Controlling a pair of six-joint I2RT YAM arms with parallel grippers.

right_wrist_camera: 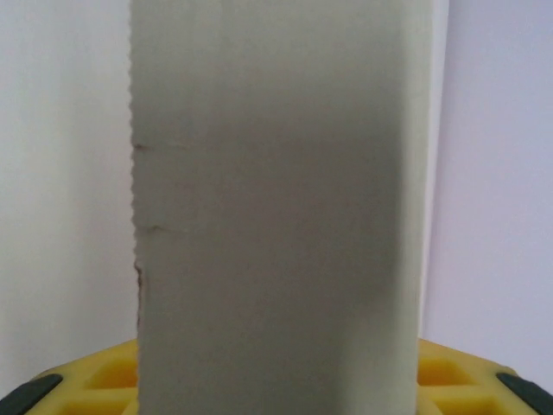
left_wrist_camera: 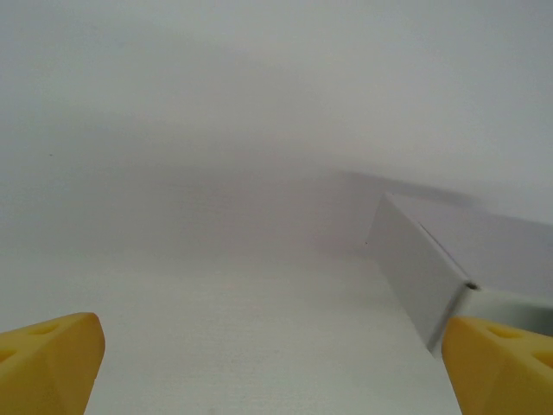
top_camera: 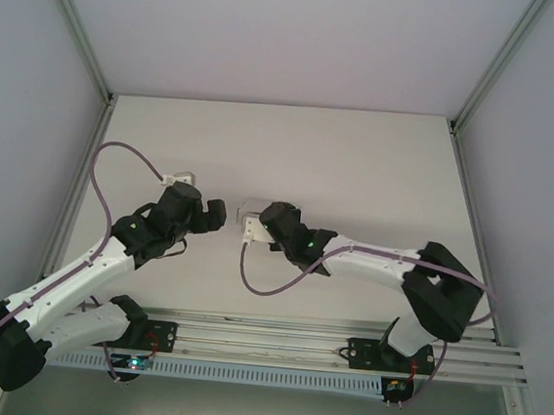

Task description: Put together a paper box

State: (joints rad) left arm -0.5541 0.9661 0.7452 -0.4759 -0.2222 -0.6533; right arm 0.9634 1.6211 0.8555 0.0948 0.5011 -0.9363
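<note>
The right tool (top_camera: 254, 225) is clamped on the paper box (right_wrist_camera: 276, 216), an open white carton standing up between its yellow fingers (right_wrist_camera: 95, 376); what it holds inside is hidden. The left tool (left_wrist_camera: 276, 367) stands wide apart over the bench (left_wrist_camera: 216, 328), with the box just beside one finger.

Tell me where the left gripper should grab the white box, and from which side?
Probably the free end of the paper box, pinched across its flat side walls, coming from the left arm's side. The right gripper holds the other end, and the open left gripper faces this one.
</note>
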